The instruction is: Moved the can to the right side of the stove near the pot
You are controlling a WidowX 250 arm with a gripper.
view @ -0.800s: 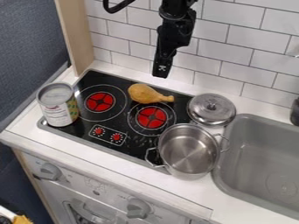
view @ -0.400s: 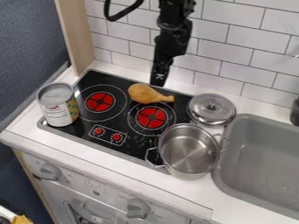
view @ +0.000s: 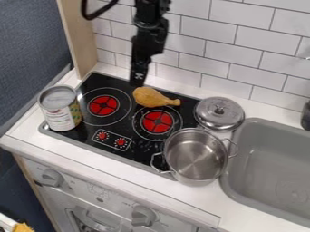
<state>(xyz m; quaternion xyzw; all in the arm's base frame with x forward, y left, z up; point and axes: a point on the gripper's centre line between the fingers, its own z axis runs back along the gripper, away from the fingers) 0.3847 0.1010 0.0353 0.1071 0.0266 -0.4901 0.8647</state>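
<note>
The black gripper [view: 138, 80] hangs over the back edge of the stove, just behind and left of the drumstick, well to the right of the can and apart from it. A silver-topped can [view: 59, 109] with a white and green label stands upright at the stove's left edge, beside the rear-left burner. The black stove [view: 130, 124] has two red burners and a small panel of red knobs. An open steel pot [view: 195, 156] rests at the stove's front right corner, partly over the counter.
A toy drumstick [view: 155, 97] lies at the back of the stove. The steel lid [view: 219, 113] sits behind the pot, and a grey sink [view: 272, 167] is at the right. A tiled wall [view: 236, 54] stands behind, with a wooden panel [view: 79, 38] at the left.
The gripper has moved left and somewhat lower, from in front of the wall tiles to over the stove's back edge. The can, pot, lid and drumstick have stayed put.
</note>
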